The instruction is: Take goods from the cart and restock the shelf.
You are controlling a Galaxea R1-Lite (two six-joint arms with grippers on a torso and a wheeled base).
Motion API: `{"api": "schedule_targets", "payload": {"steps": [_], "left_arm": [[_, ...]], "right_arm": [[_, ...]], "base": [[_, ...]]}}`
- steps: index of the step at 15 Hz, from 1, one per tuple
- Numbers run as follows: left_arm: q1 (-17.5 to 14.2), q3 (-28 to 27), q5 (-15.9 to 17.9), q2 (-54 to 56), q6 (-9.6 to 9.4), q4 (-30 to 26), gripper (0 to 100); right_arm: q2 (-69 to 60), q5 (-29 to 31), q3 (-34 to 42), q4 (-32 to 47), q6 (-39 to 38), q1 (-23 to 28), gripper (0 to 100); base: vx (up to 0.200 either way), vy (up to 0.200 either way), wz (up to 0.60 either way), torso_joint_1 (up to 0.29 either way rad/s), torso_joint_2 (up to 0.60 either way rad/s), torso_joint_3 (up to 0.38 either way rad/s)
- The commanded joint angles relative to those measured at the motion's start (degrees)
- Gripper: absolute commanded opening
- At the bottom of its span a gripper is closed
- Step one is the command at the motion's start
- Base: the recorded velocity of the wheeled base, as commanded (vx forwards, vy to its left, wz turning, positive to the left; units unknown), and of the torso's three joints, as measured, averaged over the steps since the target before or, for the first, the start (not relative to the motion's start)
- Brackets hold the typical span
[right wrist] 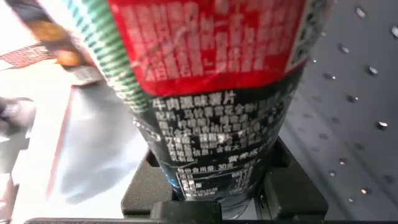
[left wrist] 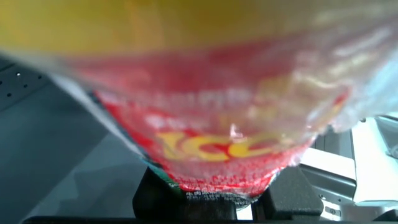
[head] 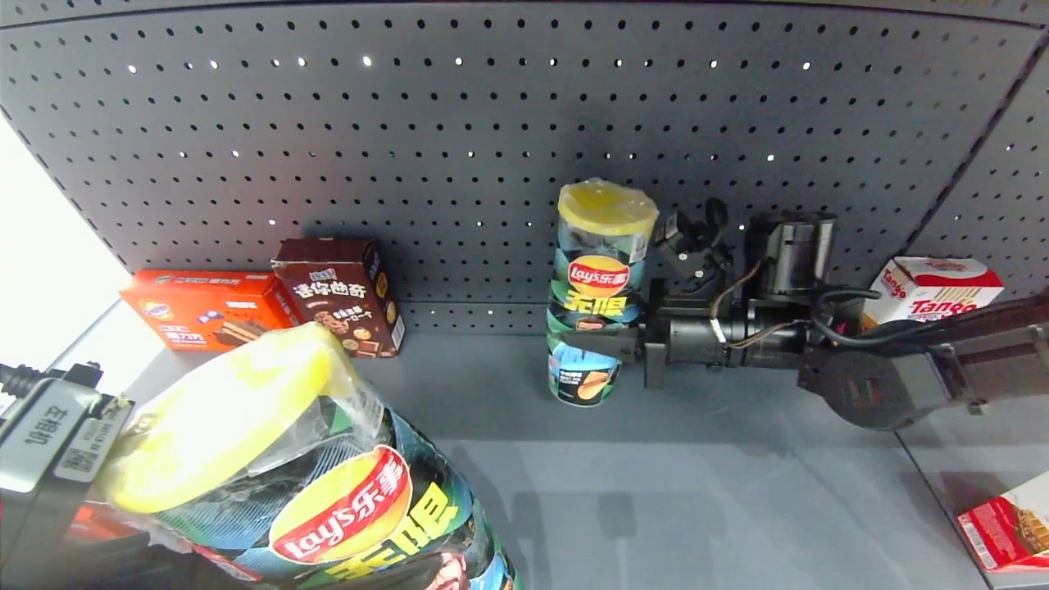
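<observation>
A tall chip can (head: 597, 295) with a yellow lid stands upright near the pegboard back of the grey shelf (head: 656, 492); its base is at or just above the shelf floor. My right gripper (head: 615, 342) comes in from the right and is shut on the can's lower half; up close, the can (right wrist: 217, 93) sits between the right gripper (right wrist: 217, 200) fingers. A second chip can (head: 303, 483) of the same kind, wrapped in clear film, tilts at the lower left close to the camera. My left gripper (left wrist: 217, 200) is shut on this can (left wrist: 211, 124).
An orange snack box (head: 205, 307) and a brown cookie box (head: 344, 295) stand at the back left of the shelf. A white and red wafer box (head: 934, 287) sits at the back right, and a red box (head: 1004, 524) lies at the lower right edge.
</observation>
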State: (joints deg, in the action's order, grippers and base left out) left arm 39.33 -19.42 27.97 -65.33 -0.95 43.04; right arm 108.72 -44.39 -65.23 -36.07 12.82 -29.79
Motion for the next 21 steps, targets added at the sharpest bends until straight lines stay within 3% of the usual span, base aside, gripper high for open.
{"api": "schedule_targets", "payload": {"steps": [1,5,10,21], "left_arm": [[0.05,-0.36,-0.02,-0.15,-0.02,0.02,0],[0.05,-0.36,-0.02,-0.41,-0.02,-0.07,0],[0.05,-0.71,-0.19,-0.41,-0.02,-0.07,0],[-0.04,0.26,-0.54,-0.32,-0.02,-0.07,0]], "right_arm": [[-12.48,0.44,9.6,0.12,0.1,-3.17,0],[-20.12,7.47,24.98,-5.15,1.33,-8.09,0],[-17.49,8.35,35.96,-17.89,0.97,-8.09,0],[-13.09,5.1,38.51,-19.21,1.24,-5.54,0]], "base": [[0.0,0.0,0.0,0.0,0.0,0.0],[0.0,0.0,0.0,0.0,0.0,0.0],[0.0,0.0,0.0,0.0,0.0,0.0],[0.0,0.0,0.0,0.0,0.0,0.0]]}}
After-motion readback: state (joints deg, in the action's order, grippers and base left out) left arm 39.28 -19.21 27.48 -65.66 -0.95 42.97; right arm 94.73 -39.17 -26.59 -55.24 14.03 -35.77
